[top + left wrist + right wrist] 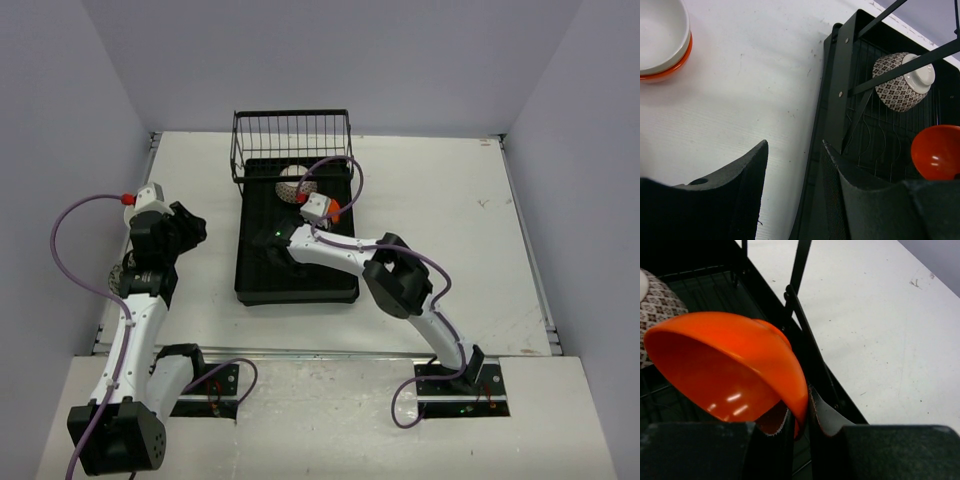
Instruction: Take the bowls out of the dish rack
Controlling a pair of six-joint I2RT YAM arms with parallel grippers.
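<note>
The top camera sat high above and behind the rig. It looked down and forward over the whole table (450, 230), far enough back to take in the full dish rack (246, 262). The left wrist camera rode low and close. It peered past its own left gripper (794, 145), across bare table to the rack's side wall. The right wrist camera was tightest of all, right up on the right gripper (800, 420) and an orange bowl (725, 365), with table beyond. All three caught the patterned bowl (293, 186), and both wrist views shared the orange one.
</note>
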